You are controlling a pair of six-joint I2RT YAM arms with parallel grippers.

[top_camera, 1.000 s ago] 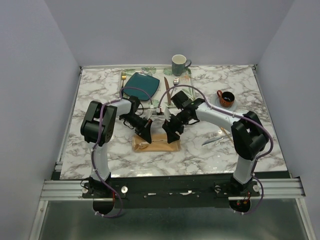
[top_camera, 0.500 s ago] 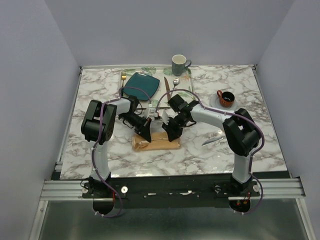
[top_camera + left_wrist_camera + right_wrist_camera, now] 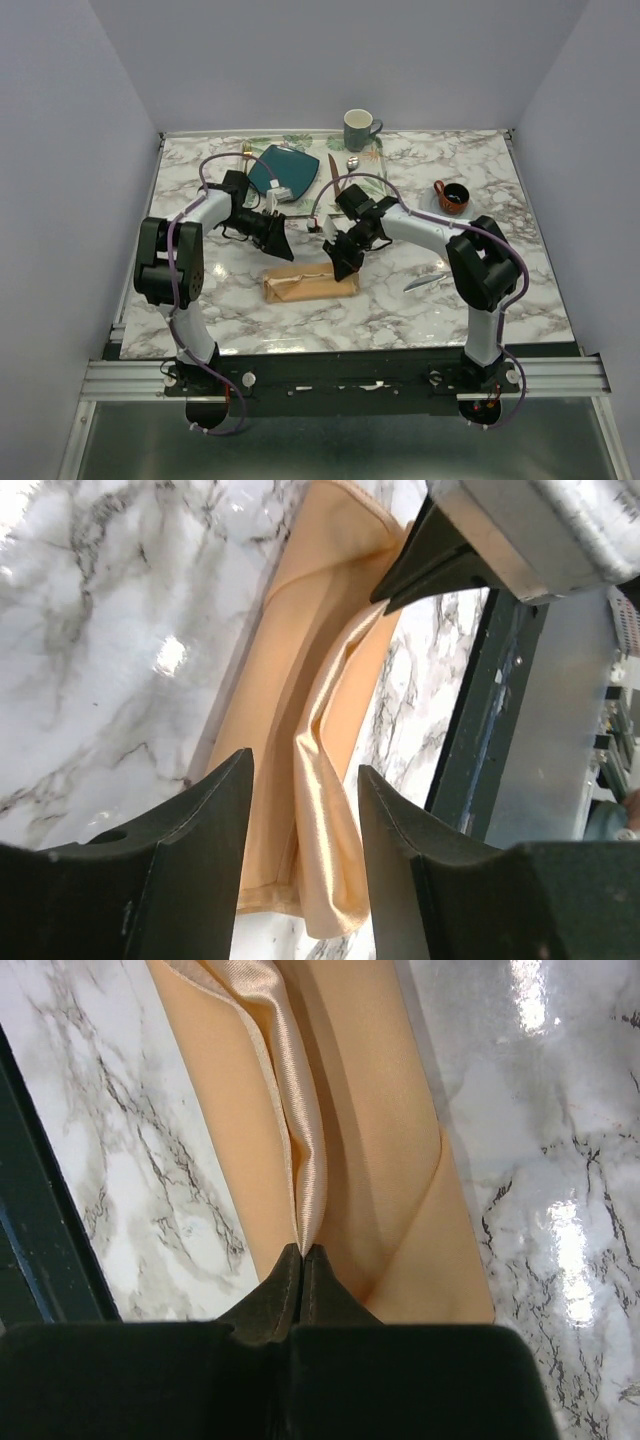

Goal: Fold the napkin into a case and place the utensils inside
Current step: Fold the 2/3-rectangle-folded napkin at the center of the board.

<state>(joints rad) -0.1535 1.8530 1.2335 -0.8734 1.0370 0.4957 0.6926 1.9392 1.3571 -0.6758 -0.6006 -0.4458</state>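
The right gripper (image 3: pixel 301 1255) has its jaws pressed together on a raised, glossy ridge of the napkin (image 3: pixel 370 1110), pinching only a thin fold of cloth right at the fingertips. The left gripper (image 3: pixel 303 770) hangs over the other end with its jaws spread and nothing between them; the cloth lies on the table below it.

The napkin (image 3: pixel 310 286) sits as a long folded band on the marble table (image 3: pixel 200 300), at the near middle between the two arms. It looks light, limp and satiny, so it will probably slide over itself and slump the moment it is let go. A pinch on a doubled edge or a corner, set well in from the tip, should hold better than a grip on the slick single layer. The loose ridge in the left wrist view suggests the layers are not lying flat.

Outward, the near long edge of the band lies clear of the dark front rail, so there is some room to drag toward the bases. Bare marble lies to the left. The silver-grey knife (image 3: pixel 425 281) lies to the right, apart from the cloth. The teal plate (image 3: pixel 290 165) and a mug (image 3: pixel 358 128) stand behind — well apart from the napkin. A gold piece of cutlery lies just left of the plate.
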